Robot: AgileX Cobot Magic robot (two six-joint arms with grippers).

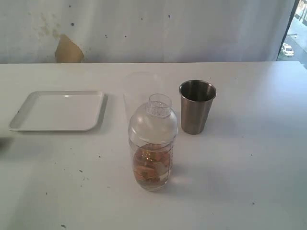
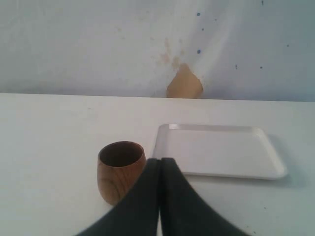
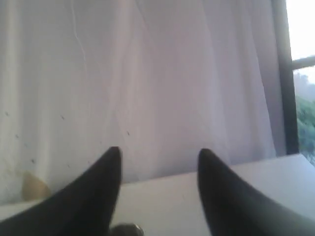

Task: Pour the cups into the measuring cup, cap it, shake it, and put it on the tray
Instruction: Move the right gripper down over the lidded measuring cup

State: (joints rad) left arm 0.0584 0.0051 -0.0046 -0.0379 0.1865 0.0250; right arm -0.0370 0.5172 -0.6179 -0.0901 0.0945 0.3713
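Clear plastic, smooth and capped with a domed lid [image 1: 153,120], the measuring cup [image 1: 151,160] stands on the white table [image 1: 249,167] with brownish contents in its lower part. Neither wrist camera catches it, so it lies outside the span of both pincers. The worst risk, I judge, is the lid: if it only rests on the rim, a shake would throw the contents out. The slick wall could also slide through a light grip. The steel tumbler [image 1: 196,108] stands just beside the cup, so a wide or crooked approach by the right pincer could knock it over.

The right pincer [image 3: 157,155] has its jaws well apart with nothing between them. It points high, toward the pale curtain past the table's far edge, so it must tip down a good way to reach anything. A small metallic rim shows low between its jaws; I cannot tell whether that is the tumbler.

The left pincer [image 2: 160,162] is closed tight on nothing, tips pressed together, held low and roughly level over the table. The wooden cup [image 2: 119,169] stands upright just ahead of those tips and slightly aside; a careless swing could tip it. The tray [image 2: 219,150] lies bare, farther beyond the tips
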